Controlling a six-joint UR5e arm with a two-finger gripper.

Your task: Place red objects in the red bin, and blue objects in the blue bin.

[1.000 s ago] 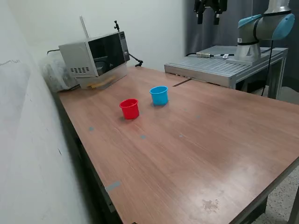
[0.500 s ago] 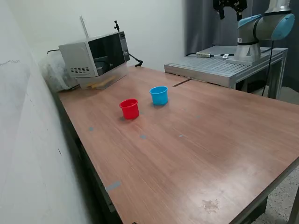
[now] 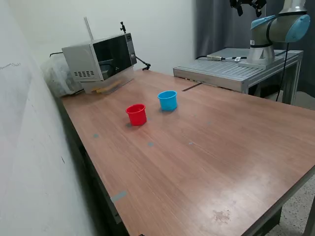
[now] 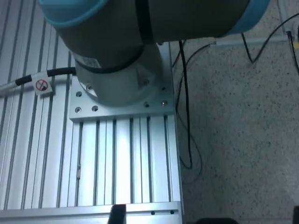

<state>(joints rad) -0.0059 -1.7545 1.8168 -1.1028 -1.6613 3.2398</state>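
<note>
Since one second ago, the gripper (image 3: 248, 5) has been carried from above the grey curtain toward the exterior view's right and higher, so that now only its dark lower part is caught at the top edge, at about 1 o'clock from the frame centre. The cups are seen unmoved.

Exterior view: the red bin (image 3: 136, 114) is set upright on the wooden table (image 3: 206, 162), with the blue bin (image 3: 168, 100) near it at roughly 2 o'clock, the two apart and not touching. No cubes can be made out on the tabletop; whether any lie inside the cups cannot be told from this angle. A microwave (image 3: 101, 58) is stood at the far corner, at about 11 o'clock from the red bin. The arm's base (image 3: 260, 55) is mounted on a ribbed aluminium platform (image 3: 231, 71) beyond the table. The gripper is cropped by the frame edge; how far its fingers are parted cannot be told, and nothing is seen held or touched.

Wrist view: the arm's own grey and light-blue joint (image 4: 140, 28) and the aluminium platform (image 4: 121, 158) are looked down upon, with black cables (image 4: 187, 116) trailed over speckled floor (image 4: 243, 140). Dark finger tips are barely caught at 6 o'clock; the gap is not readable.
</note>
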